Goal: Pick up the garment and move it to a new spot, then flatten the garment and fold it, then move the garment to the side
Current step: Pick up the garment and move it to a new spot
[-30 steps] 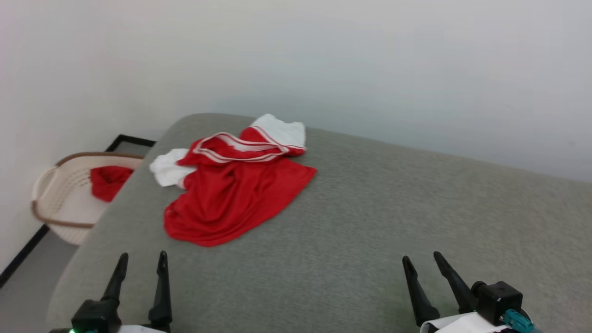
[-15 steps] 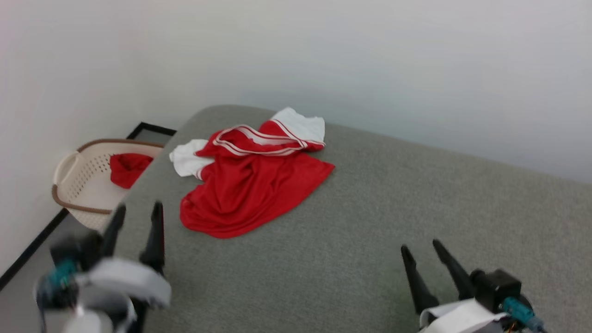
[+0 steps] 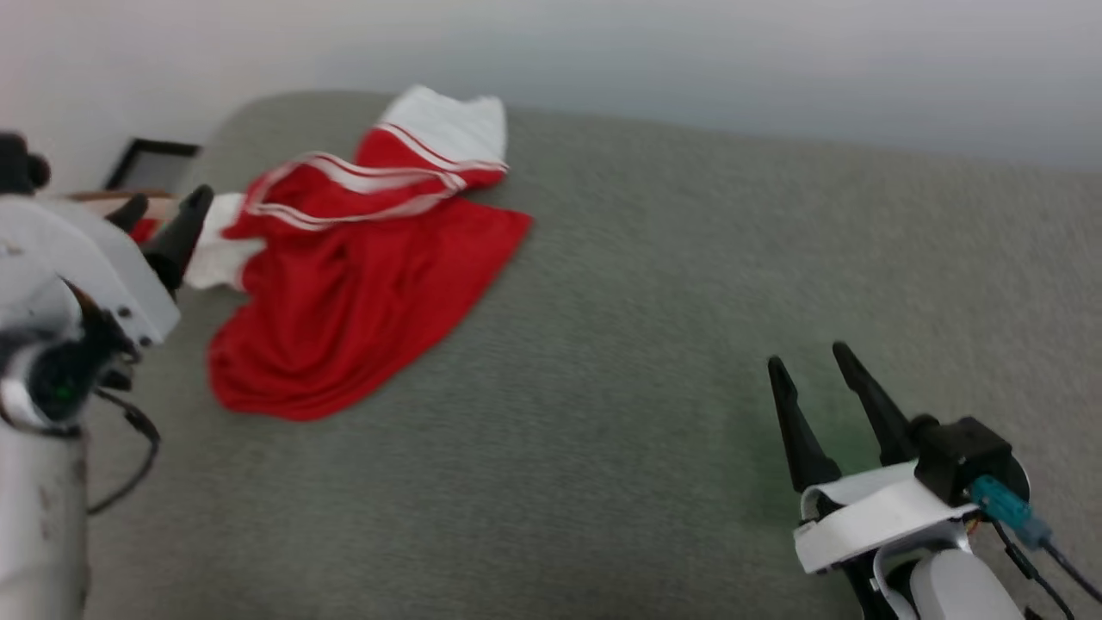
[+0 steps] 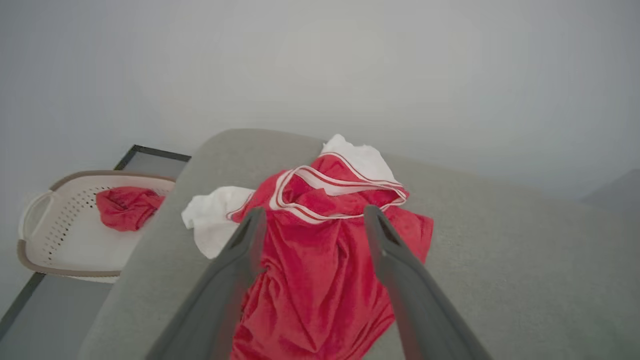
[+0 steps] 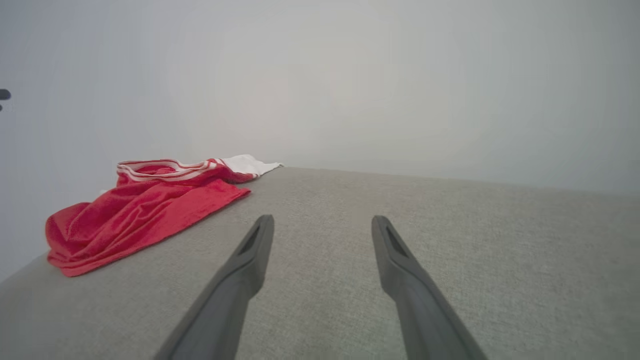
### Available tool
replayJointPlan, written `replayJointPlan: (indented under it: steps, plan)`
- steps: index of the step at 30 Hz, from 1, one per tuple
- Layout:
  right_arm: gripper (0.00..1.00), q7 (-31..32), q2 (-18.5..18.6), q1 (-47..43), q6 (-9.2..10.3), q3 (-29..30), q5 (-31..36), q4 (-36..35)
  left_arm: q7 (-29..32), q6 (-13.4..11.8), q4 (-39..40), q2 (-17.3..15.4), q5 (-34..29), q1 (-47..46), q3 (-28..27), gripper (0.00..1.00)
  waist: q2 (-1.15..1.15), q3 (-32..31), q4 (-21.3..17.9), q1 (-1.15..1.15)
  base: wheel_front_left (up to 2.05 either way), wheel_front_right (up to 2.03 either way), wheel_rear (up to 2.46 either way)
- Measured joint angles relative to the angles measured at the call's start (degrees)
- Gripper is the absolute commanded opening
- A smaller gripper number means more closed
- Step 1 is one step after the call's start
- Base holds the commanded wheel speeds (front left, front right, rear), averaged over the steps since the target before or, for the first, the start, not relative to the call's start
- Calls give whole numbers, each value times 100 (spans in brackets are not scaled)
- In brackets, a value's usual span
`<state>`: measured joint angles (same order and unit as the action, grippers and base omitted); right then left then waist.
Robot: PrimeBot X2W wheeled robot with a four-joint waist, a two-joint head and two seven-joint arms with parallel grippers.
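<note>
One grey padded surface (image 3: pixel 654 284) carries the garment (image 3: pixel 344 293), crumpled near its far left corner, directly ahead of the left gripper (image 4: pixel 315 212), which is aimed down at the cloth with fingers spread wide and empty. The right gripper (image 3: pixel 807 355), likewise wide apart and empty, hovers over bare surface, well apart from the garment. Past the left edge, a perforated basket (image 4: pixel 35 250) holds a red cloth scrap (image 4: pixel 125 206).

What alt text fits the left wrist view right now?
A crumpled red T-shirt with white sleeves and striped trim lies on a grey padded surface, seen between the open fingers of the left claw. Beyond the surface's edge at the left, a pale perforated basket holds a small red cloth.
</note>
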<state>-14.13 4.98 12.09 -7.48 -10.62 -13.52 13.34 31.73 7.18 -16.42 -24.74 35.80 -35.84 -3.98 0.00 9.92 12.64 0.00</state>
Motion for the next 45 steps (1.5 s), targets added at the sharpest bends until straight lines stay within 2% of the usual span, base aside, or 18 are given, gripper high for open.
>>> replayJointPlan:
  steps: [3, 7, 12, 18, 25, 26, 27, 33, 36, 41, 45]
  plan:
    - [100, -13, -2, 118, 0, -10, 1, -34, 692, -108, -334, -154, 168, -389, 18, 100, 0, 293, -231, 0, 0, 0, 0]
    - [100, -36, -19, 260, 0, -23, 36, -102, 1619, -385, -713, -338, 256, -728, 102, 100, 0, 685, -518, 0, 0, 0, 0]
    - [100, -55, -51, 392, 0, -24, 49, -190, 2496, -699, -1026, -515, 293, -964, 215, 100, 0, 1132, -855, 0, 0, 0, 0]
    - [100, -60, -49, 471, 0, 47, 51, -309, 3187, -1028, -1346, -581, 292, -1018, 339, 100, 0, 1593, -1165, 0, 0, 0, 0]
    - [100, -73, -51, 530, 0, 65, 71, -409, 3288, -1148, -1457, -711, 250, -1086, 347, 100, 0, 1912, -1401, 0, 0, 0, 0]
    - [100, -71, -52, 534, 0, 70, 89, -424, 3276, -1168, -1480, -711, 255, -1101, 335, 47, 0, 1938, -1414, 0, 0, 0, 0]
    - [100, -65, -53, 539, 0, 83, 98, -439, 3226, -1169, -1495, -712, 250, -1120, 337, 0, 0, 1957, -1415, 0, 0, 0, 0]
    - [100, -49, 56, 409, -1, 380, 108, -624, 2888, -993, -1541, -555, 132, -1328, 567, 0, 0, 1957, -1247, 0, 0, 0, 0]
    - [100, -14, 91, 244, -1, 433, 92, -654, 2490, -910, -1552, -506, -32, -1367, 665, 0, 0, 1842, -1142, 0, 0, 0, 0]
    - [100, 14, 87, -24, -1, 436, 41, -622, 1797, -804, -1454, -535, -275, -1549, 753, 0, 0, 1437, -975, 0, 0, 0, 0]
    - [100, 46, 35, -226, -1, 378, -7, -567, 1302, -611, -1270, -592, -449, -1681, 858, 0, 0, 989, -867, 0, 0, 0, 0]
